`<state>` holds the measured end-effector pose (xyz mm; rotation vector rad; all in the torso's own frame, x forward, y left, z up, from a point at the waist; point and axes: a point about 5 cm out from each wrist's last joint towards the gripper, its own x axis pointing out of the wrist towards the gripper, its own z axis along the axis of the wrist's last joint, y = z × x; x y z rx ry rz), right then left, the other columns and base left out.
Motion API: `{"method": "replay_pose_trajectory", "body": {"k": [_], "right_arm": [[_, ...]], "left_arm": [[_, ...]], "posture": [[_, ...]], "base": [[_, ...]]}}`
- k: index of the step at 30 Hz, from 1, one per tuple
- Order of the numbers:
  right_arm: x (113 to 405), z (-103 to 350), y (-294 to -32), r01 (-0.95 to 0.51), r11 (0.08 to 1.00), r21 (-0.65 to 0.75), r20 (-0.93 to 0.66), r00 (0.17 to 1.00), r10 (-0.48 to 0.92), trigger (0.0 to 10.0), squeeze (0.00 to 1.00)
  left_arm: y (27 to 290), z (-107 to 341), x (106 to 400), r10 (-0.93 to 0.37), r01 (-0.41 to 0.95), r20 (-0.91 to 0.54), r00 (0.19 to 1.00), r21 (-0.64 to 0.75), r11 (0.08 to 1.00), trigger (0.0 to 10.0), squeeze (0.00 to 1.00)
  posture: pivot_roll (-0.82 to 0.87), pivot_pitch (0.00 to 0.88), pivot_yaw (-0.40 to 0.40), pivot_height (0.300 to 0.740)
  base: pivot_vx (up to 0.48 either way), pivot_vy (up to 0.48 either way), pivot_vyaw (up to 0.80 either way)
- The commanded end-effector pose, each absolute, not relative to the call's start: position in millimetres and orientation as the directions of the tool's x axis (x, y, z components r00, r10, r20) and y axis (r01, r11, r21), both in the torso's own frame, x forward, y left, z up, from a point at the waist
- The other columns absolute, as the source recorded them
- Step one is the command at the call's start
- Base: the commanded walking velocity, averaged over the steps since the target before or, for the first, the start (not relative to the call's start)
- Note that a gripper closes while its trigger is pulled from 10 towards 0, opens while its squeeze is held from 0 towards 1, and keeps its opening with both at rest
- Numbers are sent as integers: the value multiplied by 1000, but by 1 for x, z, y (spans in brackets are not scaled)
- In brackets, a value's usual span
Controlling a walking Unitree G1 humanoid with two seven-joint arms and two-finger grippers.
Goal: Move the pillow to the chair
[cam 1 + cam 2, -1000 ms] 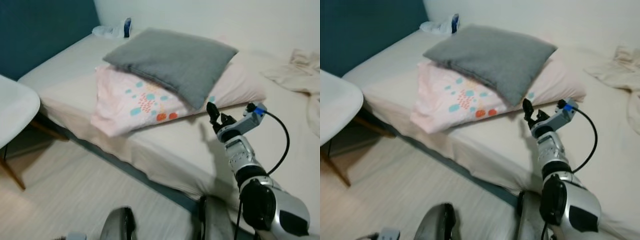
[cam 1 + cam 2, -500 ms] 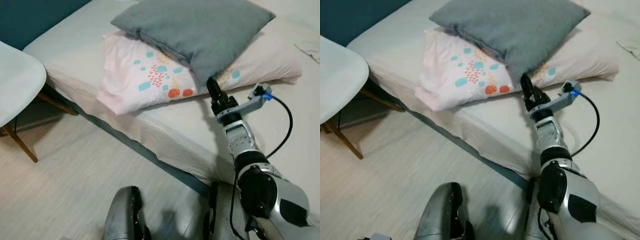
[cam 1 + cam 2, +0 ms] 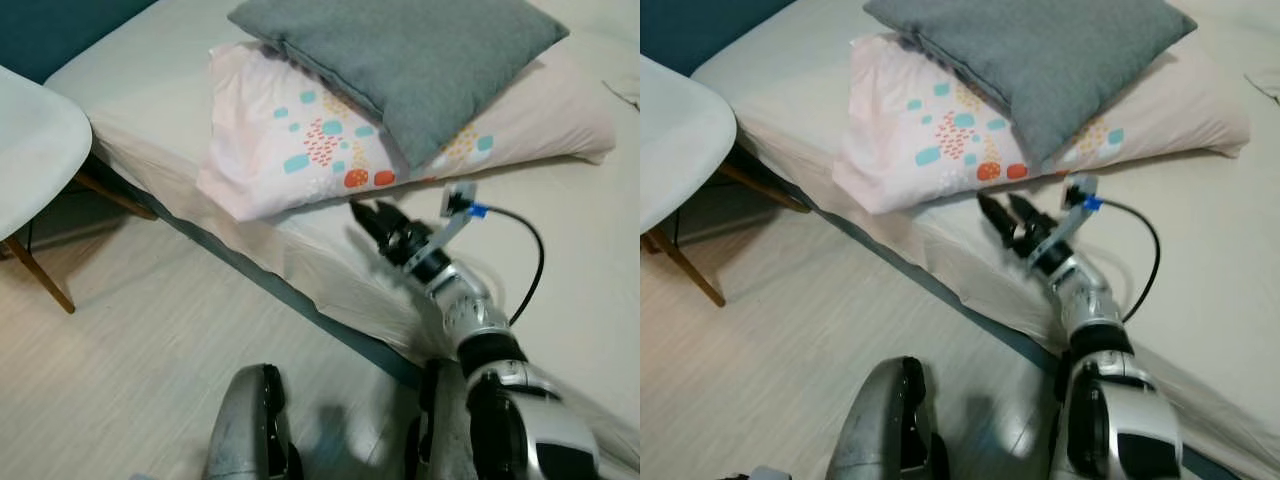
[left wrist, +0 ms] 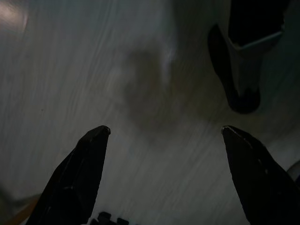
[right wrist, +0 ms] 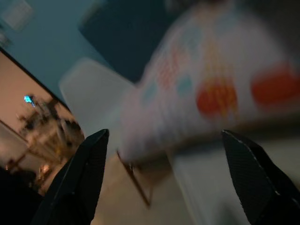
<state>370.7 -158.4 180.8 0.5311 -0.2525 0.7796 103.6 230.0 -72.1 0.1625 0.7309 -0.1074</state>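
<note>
A grey pillow lies on top of a pink pillow with coloured spots, both on the bed. The white chair stands on the floor to the left of the bed. My right gripper is open and reaches over the mattress edge, its tips just short of the pink pillow's front edge and holding nothing. In the right wrist view the open right gripper faces the blurred pink pillow and the chair. My left gripper hangs open above the floor.
The bed's dark lower rail runs diagonally between the mattress and the pale wood floor. A teal wall stands behind the chair. The chair's wooden legs splay towards the bed.
My right gripper has swung left and down, from the grey pillow's front corner to the pink pillow's front edge. The camera has shifted slightly.
</note>
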Motion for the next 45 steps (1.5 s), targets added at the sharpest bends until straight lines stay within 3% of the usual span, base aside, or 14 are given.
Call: {"method": "replay_pose_trajectory", "body": {"k": [1, 5, 6, 10, 14, 37, 38, 39, 45], "right_arm": [[371, 191, -161, -733, 578, 359, 464, 677, 571, 10000, 0], [376, 198, -171, -692, 610, 387, 494, 714, 497, 10000, 0], [382, 206, -187, -629, 635, 449, 526, 760, 381, 10000, 0], [385, 214, -201, -580, 634, 512, 546, 789, 282, 10000, 0], [391, 220, -216, -465, 676, 571, 495, 852, 168, 10000, 0], [408, 286, -211, -543, 625, 561, 595, 789, 152, 10000, 0], [409, 286, -209, -538, 636, 553, 589, 793, 158, 7843, 0], [410, 286, -207, -525, 650, 549, 575, 802, 162, 0, 0], [411, 285, -204, -508, 661, 551, 556, 815, 162, 0, 0]], "left_arm": [[230, -80, 88, -35, 152, -725, 688, 96, 984, 10000, 0], [230, -81, 86, -38, 161, -738, 674, 97, 982, 10000, 0], [232, -82, 84, -38, 165, -744, 667, 98, 981, 10000, 0], [233, -81, 84, -39, 169, -746, 665, 100, 981, 10000, 0], [235, -78, 87, -41, 172, -736, 676, 103, 980, 10000, 0], [237, -75, 78, -38, 172, -735, 677, 107, 979, 10000, 0], [237, -75, 77, -37, 171, -736, 676, 108, 979, 10000, 0], [237, -75, 77, -36, 169, -737, 675, 107, 980, 10000, 0], [237, -75, 78, -36, 170, -738, 674, 107, 980, 10000, 0]], "posture": [[232, 360, 113, 515], [234, 356, 121, 515], [238, 352, 127, 515], [245, 354, 131, 515], [246, 358, 135, 515], [281, 372, 130, 515], [281, 372, 130, 515], [279, 372, 128, 515], [274, 370, 128, 515]], "base": [[0, 0, 0], [0, 0, 0], [0, 0, 0], [0, 0, 0], [0, 0, 0], [0, 0, 0], [0, 0, 0], [0, 0, 0], [0, 0, 0]]}}
